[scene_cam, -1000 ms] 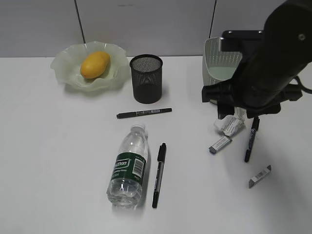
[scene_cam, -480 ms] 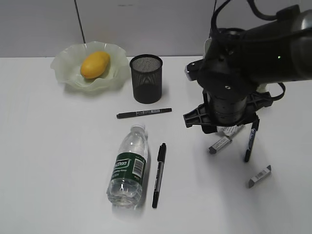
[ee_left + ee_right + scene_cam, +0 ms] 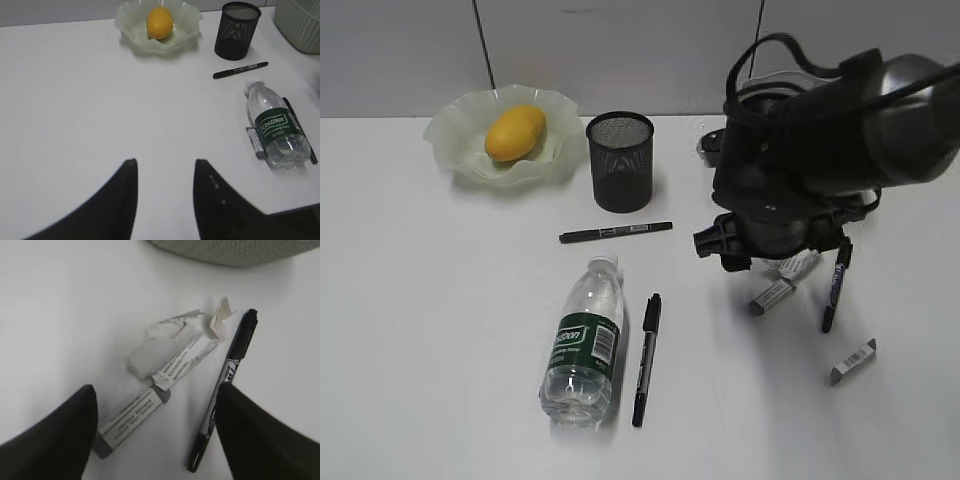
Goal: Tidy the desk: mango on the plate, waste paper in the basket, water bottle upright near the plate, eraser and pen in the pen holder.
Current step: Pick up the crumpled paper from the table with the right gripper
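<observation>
White table (image 3: pixel 420 330) with plate (image 3: pixel 455 150), pen holder (image 3: pixel 620 165), water bottle (image 3: pixel 583 345), pens (image 3: pixel 645 358), erasers (image 3: pixel 851 362), waste paper (image 3: pixel 172 347)

Smooth matt mango (image 3: pixel 515 132), translucent glossy plate (image 3: pixel 455 150), clear plastic water bottle (image 3: pixel 584 345) (paper label), wire-mesh pen holder (image 3: pixel 620 165)

One mango (image 3: pixel 515 133), one plate (image 3: pixel 450 150), one pen holder (image 3: pixel 620 162), one water bottle (image 3: pixel 584 343), one basket (image 3: pixel 300 22), one waste paper (image 3: pixel 175 347). Three pens (image 3: pixel 615 233) (image 3: pixel 646 358) (image 3: pixel 834 287). Three erasers (image 3: pixel 771 296) (image 3: pixel 852 362) (image 3: pixel 254 142).
</observation>
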